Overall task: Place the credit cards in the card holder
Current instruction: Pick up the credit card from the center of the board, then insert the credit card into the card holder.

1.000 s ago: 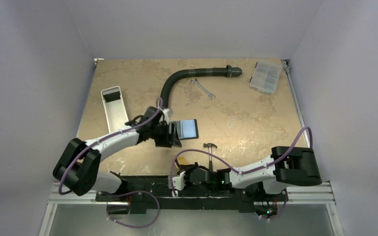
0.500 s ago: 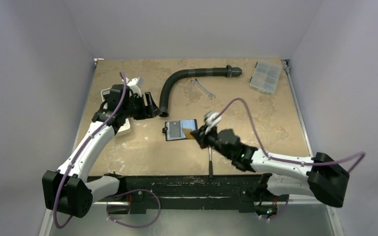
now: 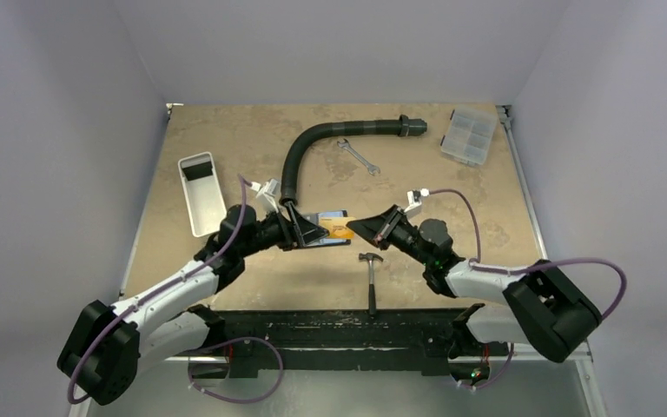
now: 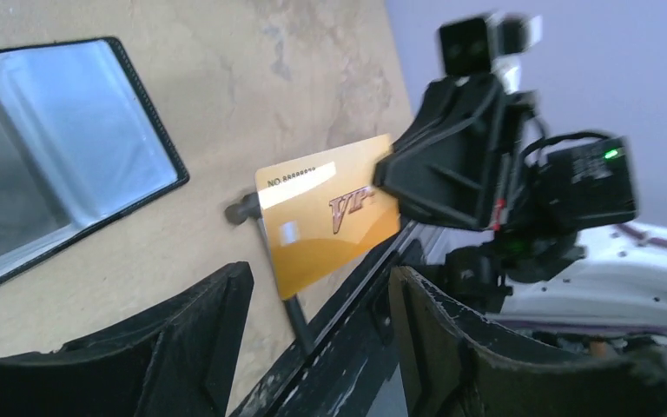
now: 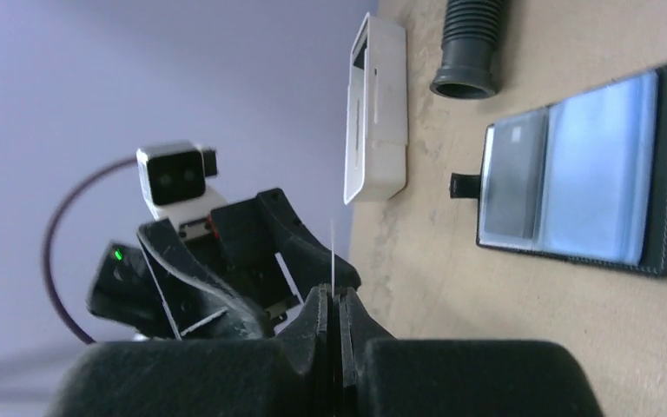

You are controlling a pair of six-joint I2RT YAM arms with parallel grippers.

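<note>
Right jaws on half-hidden card (image 4: 326, 221)

Even light from above fills the overhead view: the table (image 3: 452, 208) is bright, with a faint shadow beneath the left arm (image 3: 182, 282). In the left wrist view the card holder (image 4: 61, 130) at 10 o'clock glares pale, the gold card (image 4: 330, 221) carries a white glint, and the right gripper (image 4: 386, 174) at 2 o'clock is blurred. The right wrist view's dark fingers (image 5: 313, 334) at 6 o'clock are out of focus.
</note>
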